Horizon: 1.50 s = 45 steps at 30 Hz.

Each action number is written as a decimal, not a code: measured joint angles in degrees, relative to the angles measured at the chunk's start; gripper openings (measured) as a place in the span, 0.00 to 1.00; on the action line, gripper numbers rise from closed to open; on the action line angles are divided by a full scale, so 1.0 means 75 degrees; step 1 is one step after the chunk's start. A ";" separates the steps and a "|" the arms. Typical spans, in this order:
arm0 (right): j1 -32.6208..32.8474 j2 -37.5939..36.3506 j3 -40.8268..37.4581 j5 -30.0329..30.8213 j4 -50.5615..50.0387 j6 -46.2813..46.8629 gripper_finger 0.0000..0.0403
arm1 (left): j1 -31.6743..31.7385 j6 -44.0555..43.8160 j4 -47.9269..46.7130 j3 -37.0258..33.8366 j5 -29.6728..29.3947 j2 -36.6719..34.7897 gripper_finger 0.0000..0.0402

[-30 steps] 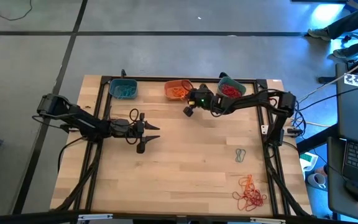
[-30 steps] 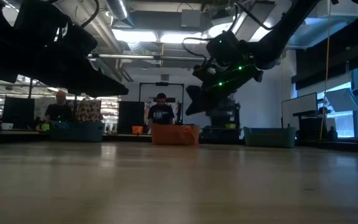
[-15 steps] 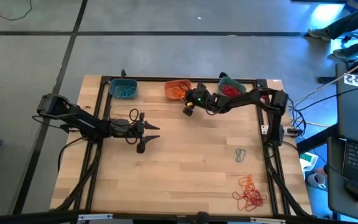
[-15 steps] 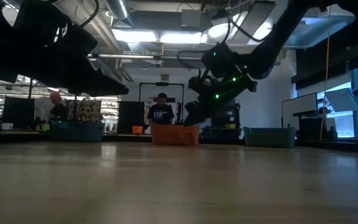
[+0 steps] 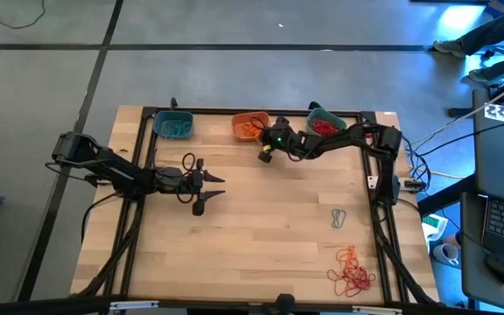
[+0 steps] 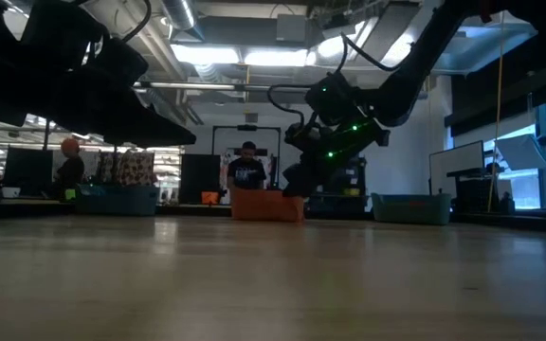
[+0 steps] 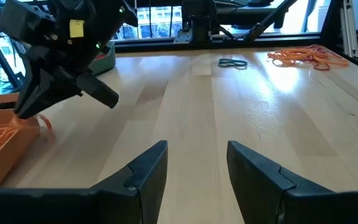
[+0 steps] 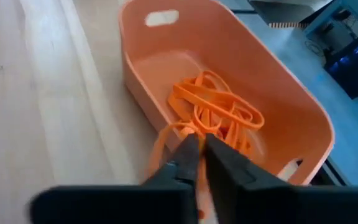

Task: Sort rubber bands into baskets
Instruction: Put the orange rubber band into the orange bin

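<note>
The wooden worktop (image 5: 252,227) carries both dark arms and three small baskets along its far edge. The left arm reaches in from the left side, and the left end effector (image 5: 206,191) hangs over the left-centre of the worktop with its fingers (image 7: 143,168) partly open and nothing between them. The right arm comes in from the right rear corner, and the right end effector (image 5: 263,157) points down just at the near rim of the orange basket (image 5: 248,125).

The orange basket stands in the middle of the far edge, between a teal-blue basket (image 5: 174,124) to its left holding a few grey-teal bands and another teal basket (image 5: 325,122) to its right holding red bands. In the right wrist view the orange basket (image 8: 278,124) contains a tangle of orange rubber bands (image 8: 219,112). The right end effector's fingers (image 8: 188,158) are nearly closed, with only a narrow gap, and one orange band (image 8: 160,146) hangs over the basket's near wall right at the fingertips; it may be pinched there, but the blur leaves that uncertain.

On the right side of the worktop, well apart from the baskets, lie loose grey-teal bands (image 5: 338,218), and nearer the front corner a pile of orange bands (image 5: 348,256) touching a pile of red bands (image 5: 353,279).
</note>
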 joint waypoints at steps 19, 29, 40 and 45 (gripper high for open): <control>-0.0112 -0.0753 0.0042 0.0388 0.0902 0.0073 0.01 | 0.0000 0.0003 0.0006 0.0000 0.0006 0.0000 0.41; -0.0494 0.0094 0.0744 0.0188 0.0894 0.0614 0.04 | 0.0000 -0.0006 0.0000 0.0003 0.0011 0.0000 0.41; -0.0509 0.0126 0.0790 0.0211 -0.0120 0.0848 0.33 | 0.0000 -0.0076 0.0003 0.0003 0.0011 0.0000 0.41; -0.0488 -0.0255 0.0978 0.0162 -0.1362 0.0855 0.47 | 0.0000 -0.0013 0.0002 0.0003 0.0014 0.0000 0.41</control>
